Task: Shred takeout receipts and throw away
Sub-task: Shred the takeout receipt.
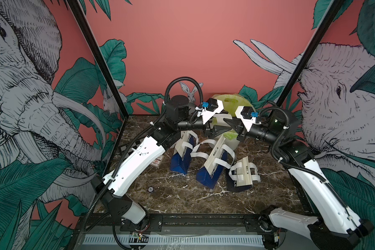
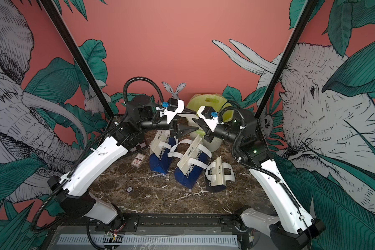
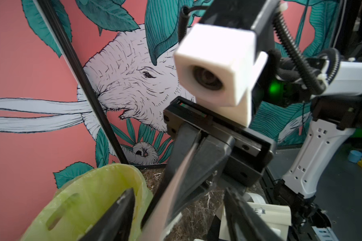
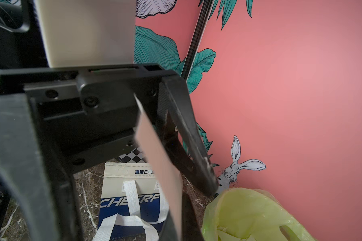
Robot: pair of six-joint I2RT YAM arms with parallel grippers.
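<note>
Two arms meet just above the bin point(image 1: 231, 146), a white ribbed tub lined with one green bag point(image 1: 232, 101). The right gripper point(image 1: 226, 119) is clamped on one takeout receipt point(image 3: 176, 179), a thin white strip that shows in both wrist views and hangs over the bin's mouth. The left gripper point(image 3: 179, 189) faces it with its fingers spread wide on either side of the strip, not touching it. This is the only receipt I can make out. In front of the bin, toward the arms' bases, three blue bags point(image 1: 180, 160) lie in a loose row, each with a cream top band and white strap handles. The middle one reaches almost to the bin's foot. Beyond them, on the bin's left-arm side, lies one small red-and-white card point(image 1: 157, 161). One small round disc point(image 1: 150, 189) sits farther out from the bin. Everything rests on a dark brown marble table point(image 1: 182, 199) veined in white. Pink walls point(image 1: 182, 43) printed with grey elephants, a rabbit and green leaves close it in behind the bin and on both sides. Two black posts point(image 1: 100, 65) slant up at the back corners.
</note>
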